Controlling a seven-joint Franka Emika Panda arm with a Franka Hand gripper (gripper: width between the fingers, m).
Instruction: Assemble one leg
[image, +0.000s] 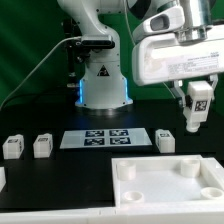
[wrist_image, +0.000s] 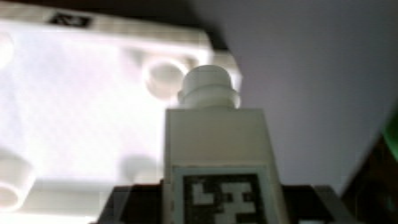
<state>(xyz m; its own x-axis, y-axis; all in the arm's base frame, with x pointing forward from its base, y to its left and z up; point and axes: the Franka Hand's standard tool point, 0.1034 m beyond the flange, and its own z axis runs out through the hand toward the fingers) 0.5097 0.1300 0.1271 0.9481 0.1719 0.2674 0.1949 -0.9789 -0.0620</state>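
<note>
Black tabletop in the exterior view: at the exterior view's right the gripper (image: 196, 116) hangs above it, clamped on the leg (image: 199, 97), near the white tray-like part (image: 150, 190). On the wrist view, the leg's (wrist_image: 217, 150) peg end shows against that part's rim (wrist_image: 134, 45).

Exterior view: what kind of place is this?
Probably a robotics lab bench: a robot arm standing on a black table, the marker board lying flat, and tagged white legs, one leg held in the pincer.
</note>
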